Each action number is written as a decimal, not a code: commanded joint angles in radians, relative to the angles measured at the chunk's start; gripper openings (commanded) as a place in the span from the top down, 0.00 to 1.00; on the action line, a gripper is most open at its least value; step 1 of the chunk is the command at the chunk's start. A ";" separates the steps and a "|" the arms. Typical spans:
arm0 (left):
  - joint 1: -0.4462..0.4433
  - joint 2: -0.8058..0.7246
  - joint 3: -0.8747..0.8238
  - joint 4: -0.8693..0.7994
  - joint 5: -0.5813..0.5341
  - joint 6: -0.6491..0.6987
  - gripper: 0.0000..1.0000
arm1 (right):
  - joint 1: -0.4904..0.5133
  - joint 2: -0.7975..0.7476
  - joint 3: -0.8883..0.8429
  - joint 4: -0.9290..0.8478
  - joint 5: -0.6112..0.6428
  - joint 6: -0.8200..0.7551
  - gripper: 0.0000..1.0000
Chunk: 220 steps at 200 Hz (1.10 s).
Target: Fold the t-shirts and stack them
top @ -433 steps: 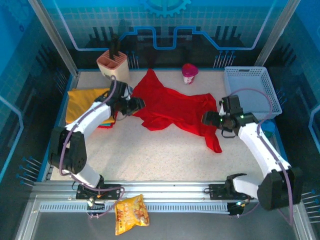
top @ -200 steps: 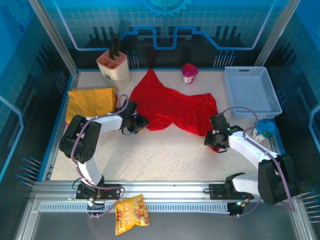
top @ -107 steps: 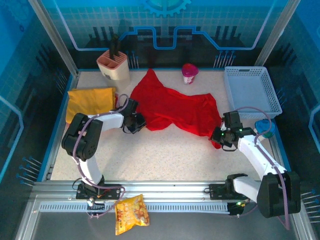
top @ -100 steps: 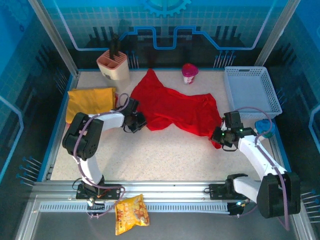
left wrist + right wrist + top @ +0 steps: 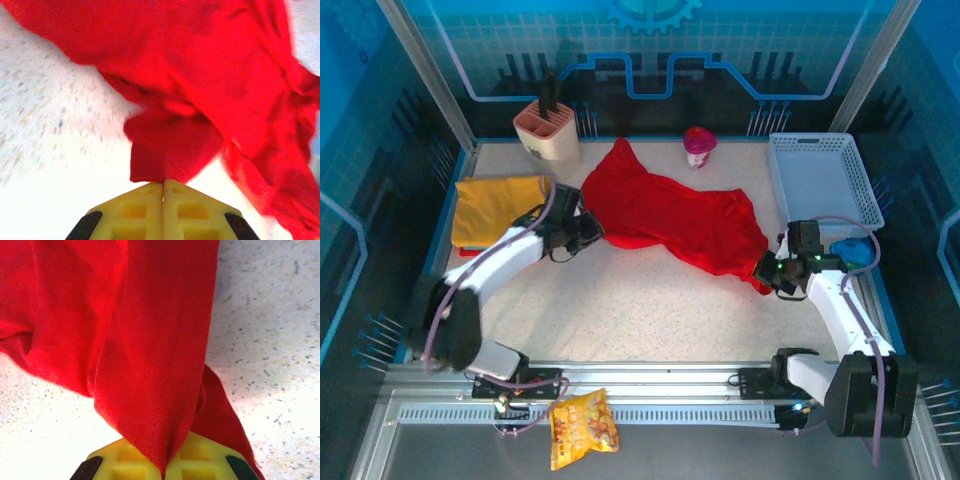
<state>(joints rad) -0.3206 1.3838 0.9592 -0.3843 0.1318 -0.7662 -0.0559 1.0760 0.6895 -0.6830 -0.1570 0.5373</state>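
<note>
Yellow t-shirt (image 5: 500, 205): flat rectangle at the far left of the counter (image 5: 640, 300), apparently folded. Red t-shirt (image 5: 670, 215): crumpled mid-counter, not yet folded or stacked. Left pincer (image 5: 586, 230) pressed together on its left edge; right pincer (image 5: 767, 270) pinching its near-right corner, cloth stretched between them.

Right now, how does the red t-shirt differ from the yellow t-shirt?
The red t-shirt lies spread and wrinkled across the middle of the table; the yellow t-shirt is a compact flat rectangle near the left edge. The left gripper and the right gripper, both shut, pinch opposite ends of the red one; neither holds the yellow one. Both are plain cloth on the table.
</note>
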 commanded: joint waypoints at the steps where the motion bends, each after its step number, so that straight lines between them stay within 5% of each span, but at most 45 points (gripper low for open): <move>1: -0.017 -0.217 -0.075 -0.333 -0.032 0.019 1.00 | -0.023 -0.016 0.024 -0.070 0.034 -0.022 1.00; 46: -0.053 -0.583 -0.194 -0.586 0.001 -0.181 1.00 | -0.050 0.063 0.041 -0.056 0.045 -0.015 1.00; 79: -0.120 -0.781 -0.236 -0.663 -0.003 -0.349 1.00 | -0.163 0.034 0.004 -0.032 0.075 0.005 1.00; 159: -0.216 -0.893 -0.353 -0.786 -0.024 -0.460 1.00 | -0.242 0.081 -0.001 -0.020 0.081 -0.019 0.87; 167: -0.224 -0.915 -0.360 -0.803 -0.031 -0.474 1.00 | -0.242 0.091 0.001 -0.029 0.087 -0.019 0.80; 181: -0.230 -0.939 -0.395 -0.818 -0.028 -0.486 1.00 | -0.243 0.092 0.000 -0.026 0.062 -0.015 0.47; 196: -0.232 -0.952 -0.456 -0.788 0.009 -0.489 1.00 | -0.223 0.056 0.002 -0.012 0.054 -0.022 0.23; 209: -0.232 -0.954 -0.485 -0.792 0.010 -0.482 1.00 | -0.173 0.023 0.027 -0.028 0.097 -0.037 0.12; 220: -0.233 -0.946 -0.476 -0.800 -0.007 -0.459 0.77 | -0.115 0.008 0.060 -0.052 0.139 -0.049 0.09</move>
<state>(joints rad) -0.5468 0.4419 0.5186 -1.0985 0.1310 -1.2362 -0.2573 1.1336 0.6907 -0.7002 -0.0765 0.5125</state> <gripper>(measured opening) 0.068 0.884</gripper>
